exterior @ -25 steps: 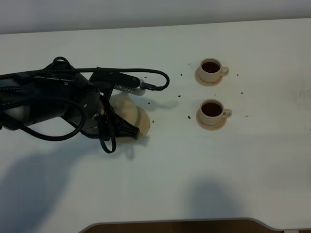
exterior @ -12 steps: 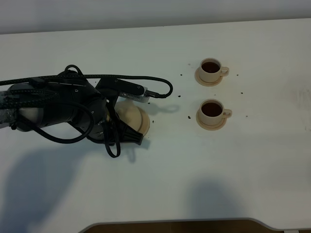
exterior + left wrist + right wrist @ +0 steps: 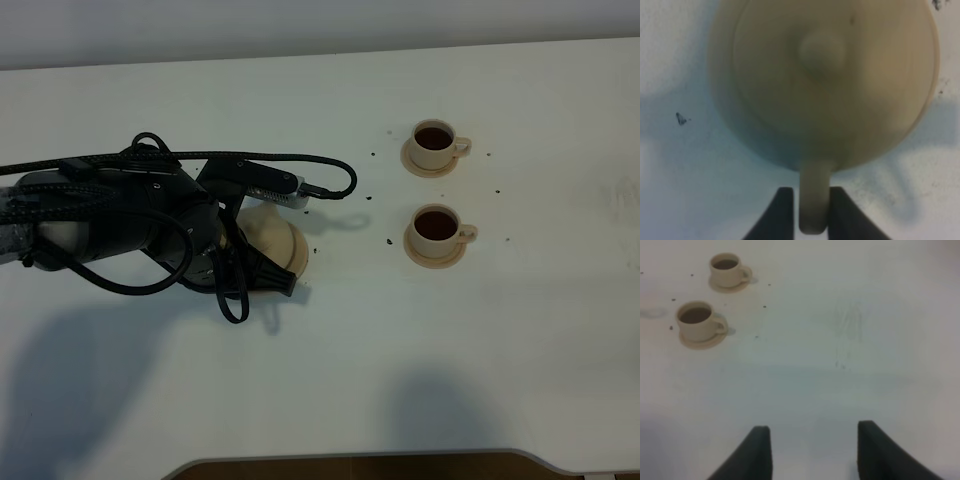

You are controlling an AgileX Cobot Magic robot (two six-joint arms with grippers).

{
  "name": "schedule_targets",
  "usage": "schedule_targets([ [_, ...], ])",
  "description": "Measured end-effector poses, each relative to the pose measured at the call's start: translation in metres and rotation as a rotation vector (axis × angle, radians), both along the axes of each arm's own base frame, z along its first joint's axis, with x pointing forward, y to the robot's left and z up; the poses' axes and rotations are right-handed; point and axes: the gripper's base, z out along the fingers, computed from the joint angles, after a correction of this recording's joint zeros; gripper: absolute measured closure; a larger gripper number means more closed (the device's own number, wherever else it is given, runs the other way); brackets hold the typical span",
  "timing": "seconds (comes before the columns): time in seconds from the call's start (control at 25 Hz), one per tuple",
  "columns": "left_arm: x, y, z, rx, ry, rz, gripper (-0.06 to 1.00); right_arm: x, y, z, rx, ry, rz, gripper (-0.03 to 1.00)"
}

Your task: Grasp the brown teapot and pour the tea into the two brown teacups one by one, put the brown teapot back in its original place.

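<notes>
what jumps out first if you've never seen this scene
The bulky black left arm with looping cables dominates the left of the white table, its end effector straddling the loop handle of a squat tan ceramic teapot. To the right stand two small tan teacups, both full of dark tea.

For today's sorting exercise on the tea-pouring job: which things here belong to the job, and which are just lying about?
Belong to the job:
brown teapot
far teacup, filled
near teacup, filled
left gripper

Just lying about:
dark specks on the table
</notes>
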Motion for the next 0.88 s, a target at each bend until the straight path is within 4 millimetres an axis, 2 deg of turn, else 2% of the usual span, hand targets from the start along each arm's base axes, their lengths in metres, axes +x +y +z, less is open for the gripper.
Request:
schedule_targets([
  [0.12,-0.001,0.001,0.004,-0.004,-0.008,0.0,0.54,0.0,0.0,0.0,0.0,0.0,0.0,0.55],
  [0.2,-0.003,0.002,0.015,-0.007,-0.023,-0.006,0.45,0.0,0.0,0.0,0.0,0.0,0.0,0.55],
  [0.36,-0.019,0.014,0.05,0.014,-0.012,-0.016,0.38,0.0,0.0,0.0,0.0,0.0,0.0,0.55],
  [0.48,-0.043,0.029,0.078,0.045,0.06,-0.022,0.38,0.0,0.0,0.0,0.0,0.0,0.0,0.55],
  [0.6,-0.075,0.05,0.096,0.085,0.13,-0.024,0.38,0.0,0.0,0.0,0.0,0.0,0.0,0.55],
  [0.72,-0.105,0.072,0.104,0.088,0.121,-0.023,0.39,0.0,0.0,0.0,0.0,0.0,0.0,0.55],
  [0.88,-0.136,0.096,0.1,0.093,0.079,-0.034,0.4,0.0,0.0,0.0,0.0,0.0,0.0,0.55],
])
